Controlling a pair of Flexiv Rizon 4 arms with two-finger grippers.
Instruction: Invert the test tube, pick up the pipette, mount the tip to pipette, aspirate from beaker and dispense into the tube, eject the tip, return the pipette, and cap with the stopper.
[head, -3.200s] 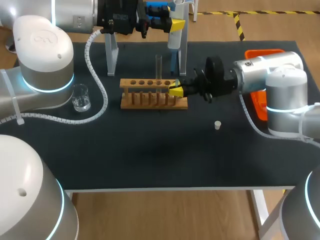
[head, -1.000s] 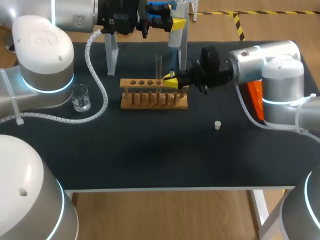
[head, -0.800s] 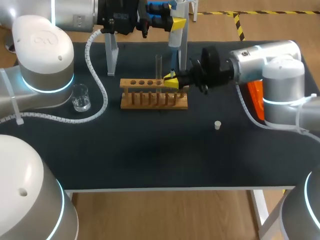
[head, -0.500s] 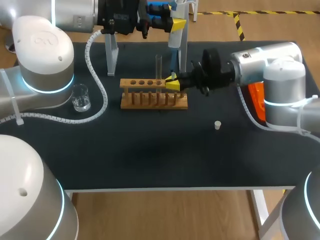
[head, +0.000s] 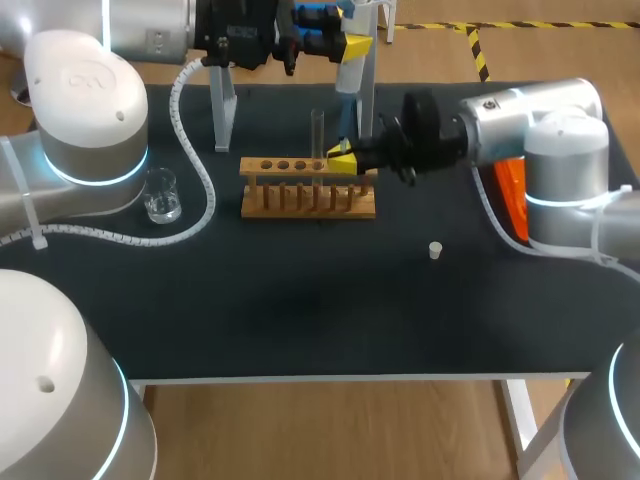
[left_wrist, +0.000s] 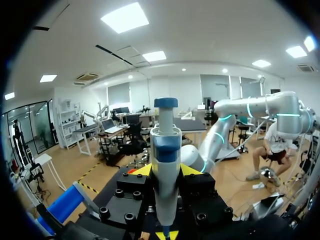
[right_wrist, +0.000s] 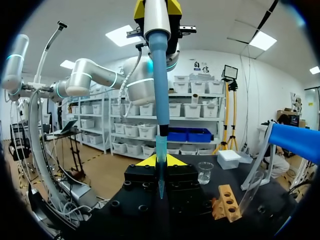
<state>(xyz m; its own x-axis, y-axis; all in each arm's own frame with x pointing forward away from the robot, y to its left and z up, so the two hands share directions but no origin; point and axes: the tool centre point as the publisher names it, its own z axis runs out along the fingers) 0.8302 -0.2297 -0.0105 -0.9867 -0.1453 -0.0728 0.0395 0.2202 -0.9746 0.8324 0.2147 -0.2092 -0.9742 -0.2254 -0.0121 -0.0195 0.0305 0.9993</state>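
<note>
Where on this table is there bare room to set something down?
Free: the broad front strip of the table, from the rack and stopper to the near edge. Crowded: above the rack's right end, where the right gripper, test tube and pipette cluster.

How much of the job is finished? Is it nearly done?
Not nearly. Done: the test tube stands in the rack, and the left gripper holds the pipette. In hand: the right gripper holds the tip at its end. Left: filling from the beaker, and the stopper lies loose on the table.
</note>
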